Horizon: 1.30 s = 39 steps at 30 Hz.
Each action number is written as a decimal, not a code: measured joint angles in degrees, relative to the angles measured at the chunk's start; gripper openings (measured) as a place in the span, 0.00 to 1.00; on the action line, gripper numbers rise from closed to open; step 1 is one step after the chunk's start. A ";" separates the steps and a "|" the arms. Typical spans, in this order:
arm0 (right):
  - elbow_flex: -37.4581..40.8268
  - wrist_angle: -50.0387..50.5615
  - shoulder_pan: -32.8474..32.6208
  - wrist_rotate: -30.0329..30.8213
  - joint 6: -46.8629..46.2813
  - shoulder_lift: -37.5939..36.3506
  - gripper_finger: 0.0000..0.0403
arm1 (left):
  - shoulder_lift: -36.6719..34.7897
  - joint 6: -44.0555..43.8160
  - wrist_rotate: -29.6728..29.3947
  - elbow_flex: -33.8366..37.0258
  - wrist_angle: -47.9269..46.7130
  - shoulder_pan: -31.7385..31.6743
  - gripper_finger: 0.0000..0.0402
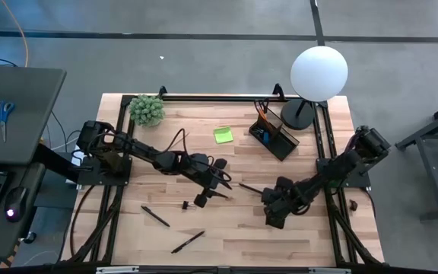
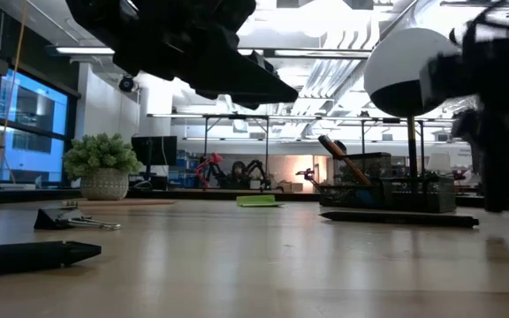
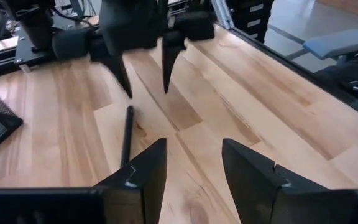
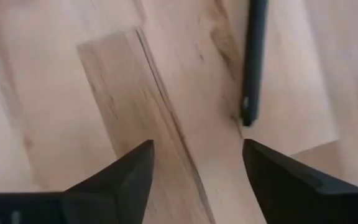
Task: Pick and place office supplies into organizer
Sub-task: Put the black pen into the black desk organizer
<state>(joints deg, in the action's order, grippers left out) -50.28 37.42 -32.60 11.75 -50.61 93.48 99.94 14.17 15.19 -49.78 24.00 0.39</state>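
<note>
A: Count time! Three black pens loose on the wood in the high view: one (image 1: 156,216) lower left, one (image 1: 188,241) at bottom centre, one (image 1: 250,187) mid-frame between the two grippers.

B: One lime-green sticky-note pad (image 1: 223,135) above centre, one small dark clip (image 1: 184,205) left of centre. One organizer (image 1: 274,135) upper right, beside the lamp (image 1: 318,74), with pencils poking out, though I can't count them from here.

A: One potted plant (image 1: 147,109), upper left corner of the table.

B: Jaws now. Left gripper (image 1: 217,183) sits centre frame, fingers parted, nothing between them, above bare wood.

A: Right gripper (image 1: 274,199) just right of the middle pen, spread wide and empty; its wrist view shows that pen (image 4: 253,59) just beyond the fingertips, untouched.
</note>
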 joint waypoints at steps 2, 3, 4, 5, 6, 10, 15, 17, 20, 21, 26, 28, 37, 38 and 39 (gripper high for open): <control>-1.33 1.70 0.00 2.83 0.77 -1.03 0.54 | 0.00 0.02 -0.62 0.00 -0.05 0.01 0.35; -1.53 1.92 -0.03 4.42 1.54 -1.53 0.52 | 0.00 0.02 -1.11 0.00 -0.05 -0.01 0.35; -1.51 1.80 -0.05 6.05 2.20 -1.90 0.50 | 0.00 0.03 -1.42 0.00 -0.06 -0.01 0.34; -1.39 1.56 -0.05 7.76 2.73 -2.02 0.48 | 0.00 0.02 -1.69 0.00 -0.10 -0.01 0.34; -1.34 1.56 -0.05 9.39 3.00 -1.98 0.46 | 0.00 0.00 -1.88 0.00 -0.10 -0.01 0.34; -1.31 1.32 -0.05 11.58 3.37 0.60 0.40 | 0.00 -0.63 -2.43 0.00 -0.53 0.01 0.34; -1.29 1.70 -0.07 10.20 4.57 4.21 0.33 | 0.00 -0.74 -4.39 0.00 -1.53 0.01 0.33; -1.29 1.74 -0.07 9.97 4.84 4.88 0.31 | 0.00 -0.75 -4.77 0.00 -1.53 -0.01 0.33; -1.31 1.29 0.00 9.31 5.81 5.19 0.27 | 0.00 -0.74 -4.97 0.00 -1.52 -0.01 0.33; -1.31 1.17 0.00 9.19 5.88 5.20 0.26 | 0.00 -0.74 -4.97 0.00 -1.50 -0.01 0.33; -1.31 0.85 0.62 8.94 6.42 5.22 0.20 | 0.00 -0.76 -4.97 0.00 -1.47 0.00 0.32; -1.31 0.31 1.40 8.12 7.16 5.22 0.18 | 0.00 -0.78 -4.97 0.00 -1.51 -0.01 0.32; 4.71 -9.82 4.28 3.28 7.30 4.69 0.07 | -0.02 -0.63 -9.69 0.00 -5.96 0.01 0.31; 4.70 -9.61 4.21 3.28 7.34 4.69 0.06 | -0.02 -0.56 -10.63 0.00 -5.97 0.01 0.31; 4.71 -9.53 4.00 3.33 7.41 4.69 0.05 | -0.02 -0.55 -10.81 0.00 -5.83 0.01 0.31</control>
<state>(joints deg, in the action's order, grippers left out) -45.57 27.89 -28.60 15.08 -43.20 98.17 99.92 13.63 4.38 -49.78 18.17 0.40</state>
